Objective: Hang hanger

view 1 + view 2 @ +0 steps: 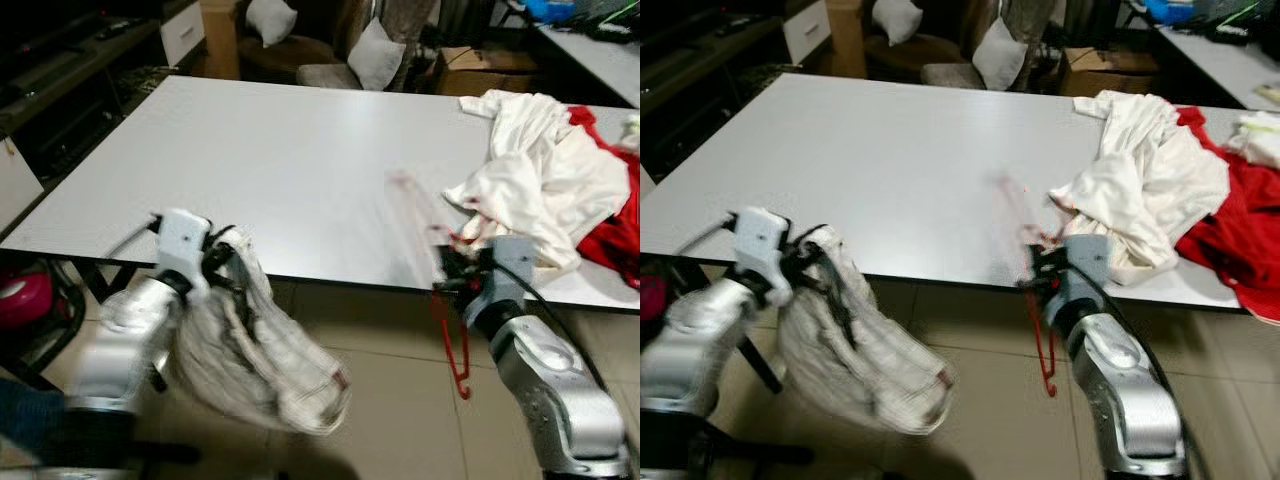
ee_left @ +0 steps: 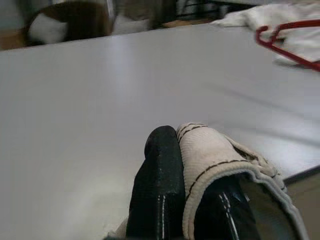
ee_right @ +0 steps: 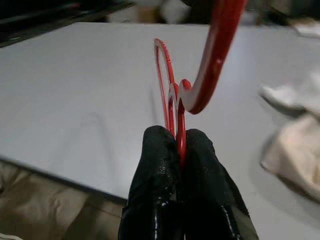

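The right gripper point(image 3: 176, 145) has its 2 fingers point(image 3: 155, 165) clamped on the thin wire of the red hanger point(image 3: 200, 85), which it holds at the near edge of the counter point(image 1: 250, 150), part of it dangling below that edge. The left gripper point(image 2: 192, 165), just off the counter's near edge, has its fingers pinched on a hem of the pale striped garment point(image 1: 250, 350), which sags below it. The hanger looks light, stiff and slick, so a grip near the neck seems steadiest, while the garment is soft and limp and should drape best if taken by the waistband.
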`<state>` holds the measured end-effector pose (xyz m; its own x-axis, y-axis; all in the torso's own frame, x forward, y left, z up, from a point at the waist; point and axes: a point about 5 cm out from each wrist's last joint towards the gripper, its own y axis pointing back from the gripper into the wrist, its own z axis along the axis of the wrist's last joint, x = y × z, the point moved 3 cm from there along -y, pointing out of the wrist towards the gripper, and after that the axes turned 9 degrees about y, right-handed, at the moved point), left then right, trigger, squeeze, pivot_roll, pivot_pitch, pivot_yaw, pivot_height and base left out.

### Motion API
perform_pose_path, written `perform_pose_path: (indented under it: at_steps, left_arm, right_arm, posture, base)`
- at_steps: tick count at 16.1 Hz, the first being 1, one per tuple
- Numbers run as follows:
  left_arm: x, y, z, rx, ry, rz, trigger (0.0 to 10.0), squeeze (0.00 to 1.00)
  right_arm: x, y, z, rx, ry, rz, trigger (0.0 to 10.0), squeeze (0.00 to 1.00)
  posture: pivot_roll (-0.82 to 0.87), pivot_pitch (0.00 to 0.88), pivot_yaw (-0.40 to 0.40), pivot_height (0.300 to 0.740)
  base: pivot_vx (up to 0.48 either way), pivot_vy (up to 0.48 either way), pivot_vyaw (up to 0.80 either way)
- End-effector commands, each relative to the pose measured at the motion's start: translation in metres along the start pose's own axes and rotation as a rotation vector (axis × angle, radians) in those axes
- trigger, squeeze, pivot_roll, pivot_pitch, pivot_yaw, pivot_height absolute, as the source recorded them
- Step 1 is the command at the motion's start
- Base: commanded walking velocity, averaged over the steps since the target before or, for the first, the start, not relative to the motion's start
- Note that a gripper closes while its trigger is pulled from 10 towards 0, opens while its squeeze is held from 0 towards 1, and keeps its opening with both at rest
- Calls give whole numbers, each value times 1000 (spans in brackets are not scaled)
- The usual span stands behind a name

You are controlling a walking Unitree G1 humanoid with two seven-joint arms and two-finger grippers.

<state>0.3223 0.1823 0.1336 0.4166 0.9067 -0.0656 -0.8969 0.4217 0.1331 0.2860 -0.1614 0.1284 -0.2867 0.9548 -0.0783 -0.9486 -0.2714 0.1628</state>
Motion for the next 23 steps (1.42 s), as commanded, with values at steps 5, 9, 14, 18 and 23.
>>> perform_pose_path:
  at_steps: [5, 9, 14, 18, 23]
  left_arm:
    - [-3, -1, 97, -317, 41, -96, 0, 0]
    - [19, 1, 171, -646, 191, 46, 0, 0]
    - [12, -19, 136, -457, 5, 144, 10000, 0]
    - [14, -19, 123, -449, 22, 187, 10000, 0]
    - [16, -17, 120, -442, 4, 205, 10000, 0]
  right_arm:
    - [-8, 14, 32, -100, 87, 152, 10000, 0]
    - [5, 16, 56, -214, 68, 223, 10000, 0]
    - [-1, 8, 62, -251, -19, 72, 10000, 0]
    - [10, 1, 55, -230, -12, 37, 10000, 0]
    - [19, -1, 53, -218, 17, 74, 10000, 0]
  posture:
    - [-56, 0, 28, 740]
    - [-55, 0, 26, 740]
    - [-64, 0, 35, 740]
    - [-59, 0, 28, 740]
    - [-56, 0, 24, 740]
  base:
    - [0, 0, 0]
    - [0, 0, 0]
    - [0, 0, 0]
    - [245, 0, 589]
    - [397, 0, 800]
